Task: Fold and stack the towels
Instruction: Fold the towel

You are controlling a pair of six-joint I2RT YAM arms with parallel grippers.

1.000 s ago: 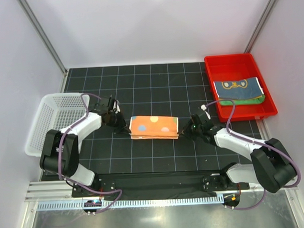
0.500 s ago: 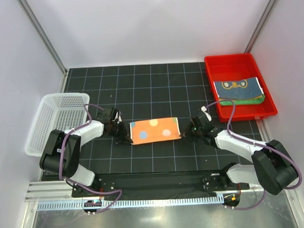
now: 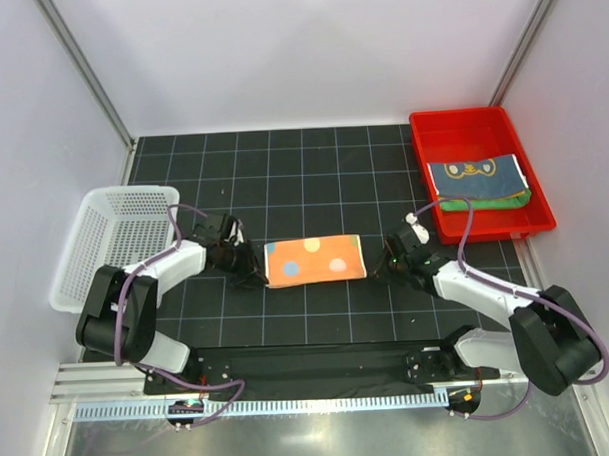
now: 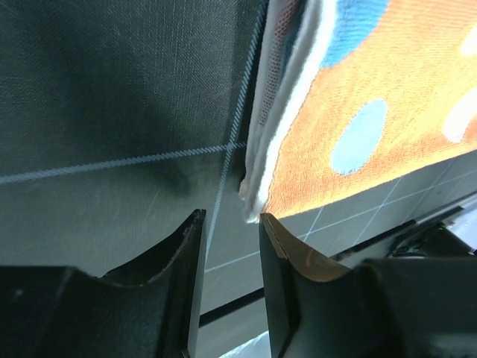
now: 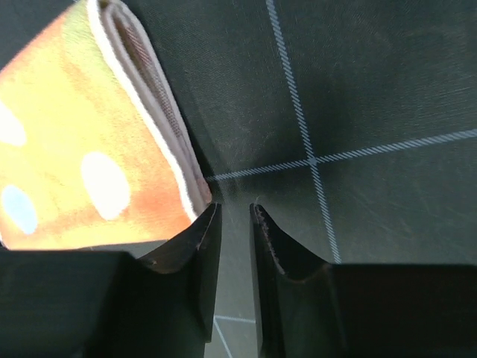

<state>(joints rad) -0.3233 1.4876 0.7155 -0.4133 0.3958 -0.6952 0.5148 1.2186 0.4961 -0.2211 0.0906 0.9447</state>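
Left fingers (image 4: 160, 291) and right fingers (image 5: 190, 261) stand parted and empty, the folded towel (image 3: 314, 260) between them; a hem snagged on withdrawal could unfold it.

Lab test cell: white panel walls (image 3: 279, 59), black gridded mat (image 3: 313, 178).

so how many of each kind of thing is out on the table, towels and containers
towels: 3, the orange spotted towel, plus the tiger-face towel on top of the green towel
red tray: 1
white basket: 1
total: 5
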